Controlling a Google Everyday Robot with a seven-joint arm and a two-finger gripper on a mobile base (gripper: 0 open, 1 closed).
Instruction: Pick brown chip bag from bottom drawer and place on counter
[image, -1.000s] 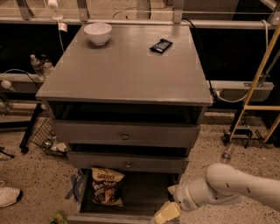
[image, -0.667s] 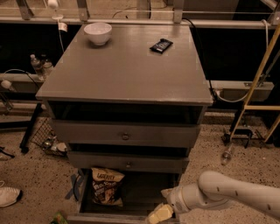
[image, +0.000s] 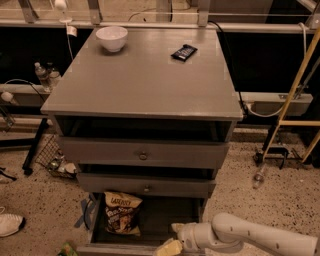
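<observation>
The brown chip bag (image: 122, 213) lies in the left part of the open bottom drawer (image: 155, 225), tan band up, dark brown below. The counter (image: 145, 80) is the wide grey top of the cabinet. My gripper (image: 169, 247) is at the bottom edge of the view, over the drawer's front right part, to the right of and a little below the bag and not touching it. The white arm (image: 245, 235) reaches in from the lower right.
A white bowl (image: 111, 38) stands at the counter's back left and a small black wrapped bar (image: 184, 52) lies at its back right. Two shallower knobbed drawers (image: 143, 156) stick out above the bottom one. A yellow frame (image: 295, 90) stands at the right, clutter on the floor at the left.
My arm and gripper have moved left along the drawer's front, closer to the chip bag. The bag has not moved.
</observation>
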